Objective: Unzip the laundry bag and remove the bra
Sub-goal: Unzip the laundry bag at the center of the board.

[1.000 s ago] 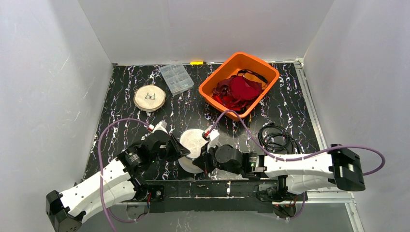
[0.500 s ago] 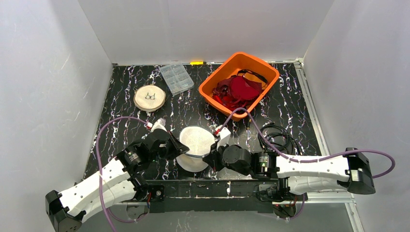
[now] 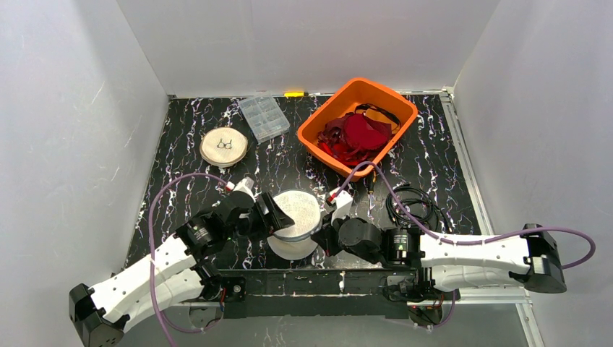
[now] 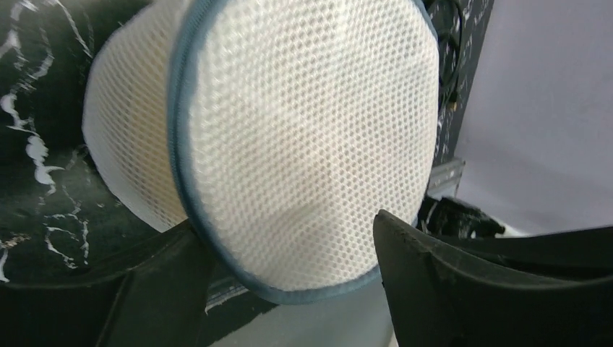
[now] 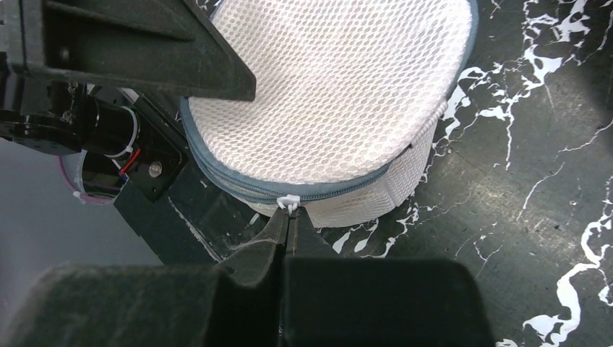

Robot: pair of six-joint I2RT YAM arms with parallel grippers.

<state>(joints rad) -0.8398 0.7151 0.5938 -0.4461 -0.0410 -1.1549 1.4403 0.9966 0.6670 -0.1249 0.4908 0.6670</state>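
Observation:
The laundry bag (image 3: 293, 224) is a round white mesh case with a grey-blue zipper band, lying near the table's front edge. Its domed top (image 4: 303, 144) fills the left wrist view. My left gripper (image 3: 273, 217) is open, and the bag's rim (image 4: 303, 285) sits between its spread fingers (image 4: 448, 282). My right gripper (image 5: 288, 214) is shut on the small white zipper pull (image 5: 288, 200) at the bag's side; in the top view it (image 3: 324, 233) meets the bag's right edge. The bra is hidden from view.
An orange basin (image 3: 315, 126) with red garments stands at the back right. A clear compartment box (image 3: 264, 118) and a flat cream round disc (image 3: 224, 147) lie at the back left. A coil of black cable (image 3: 412, 206) rests right of the bag.
My left gripper has gone from shut to wide open. The right gripper has drawn the zipper pull to the right, and the bag's top has shifted right with it.

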